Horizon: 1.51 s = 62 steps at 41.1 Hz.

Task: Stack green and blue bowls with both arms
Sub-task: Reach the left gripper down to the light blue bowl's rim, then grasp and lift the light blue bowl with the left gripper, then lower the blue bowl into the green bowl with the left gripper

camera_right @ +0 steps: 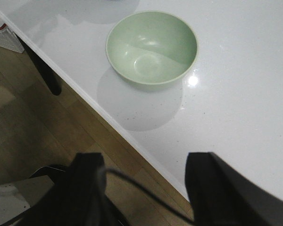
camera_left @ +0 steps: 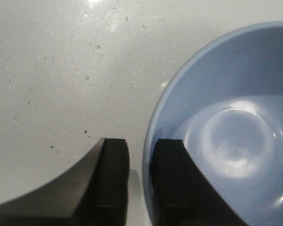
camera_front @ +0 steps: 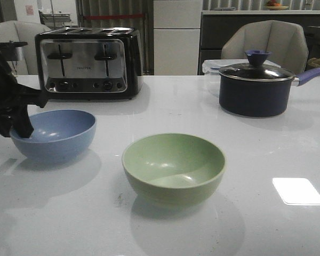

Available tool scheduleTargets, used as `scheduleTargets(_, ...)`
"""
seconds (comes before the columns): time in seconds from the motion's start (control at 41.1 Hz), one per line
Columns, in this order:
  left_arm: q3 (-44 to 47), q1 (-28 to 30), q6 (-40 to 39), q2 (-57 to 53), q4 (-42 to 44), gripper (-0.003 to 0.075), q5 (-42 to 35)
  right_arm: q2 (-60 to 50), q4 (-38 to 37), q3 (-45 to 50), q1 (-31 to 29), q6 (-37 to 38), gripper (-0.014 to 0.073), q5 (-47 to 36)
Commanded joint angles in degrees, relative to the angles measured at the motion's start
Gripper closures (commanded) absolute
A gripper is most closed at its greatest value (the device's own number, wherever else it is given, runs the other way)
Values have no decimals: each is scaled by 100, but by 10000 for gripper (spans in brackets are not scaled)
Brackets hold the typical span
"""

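The dusty blue bowl [camera_front: 56, 134] stands at the left of the white table, and the pale green bowl [camera_front: 173, 166] stands apart from it near the middle front. My left gripper [camera_front: 22, 127] straddles the blue bowl's left rim [camera_left: 151, 141]. One finger [camera_left: 172, 174] is inside the bowl and the other [camera_left: 111, 174] is outside. A thin strip of table shows between the outer finger and the rim. My right gripper [camera_right: 146, 188] is open and empty over the table's front edge, with the green bowl [camera_right: 152, 47] well ahead of it. It is out of the front view.
A chrome toaster [camera_front: 88, 63] stands at the back left. A dark lidded saucepan [camera_front: 256, 88] with a blue-purple handle stands at the back right. The table's front edge [camera_right: 132, 141] drops to a wooden floor. A bright light patch [camera_front: 297, 191] lies at the front right.
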Motion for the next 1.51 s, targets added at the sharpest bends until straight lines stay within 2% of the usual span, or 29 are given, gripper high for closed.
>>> scheduleTargets(0.0, -217, -45, -51, -284, -168, 605, -185, 2, 95, -157, 7, -42, 105, -360)
scheduleTargets(0.049, -217, -45, -51, -336, -184, 630, -141, 2, 95, -157, 7, -42, 105, -360)
scheduleTargets(0.292, -217, -80, 37, -1197, -297, 627, 268, 2, 95, -157, 7, -42, 105, -365)
scheduleTargets(0.39, -217, -277, 420, -1661, -494, 627, 440, 2, 95, -157, 7, -42, 105, -365)
scheduleTargets(0.585, -256, -1007, 557, -2134, -717, 627, 621, 2, 95, -157, 7, -42, 105, -365)
scheduleTargets(0.755, -471, -1789, 571, -2134, -717, 627, 770, 2, 95, -157, 7, -42, 105, -365)
scheduleTargets(0.999, -787, -2429, 571, -1731, -726, 627, 721, 2, 95, -157, 7, -42, 105, -365)
scheduleTargets(1.193, -812, -2582, 560, -1246, -759, 627, 551, 2, 95, -157, 7, -42, 105, -365)
scheduleTargets(1.486, -812, -2582, 560, -652, -1267, 627, 252, 2, 95, -157, 7, -42, 105, -365)
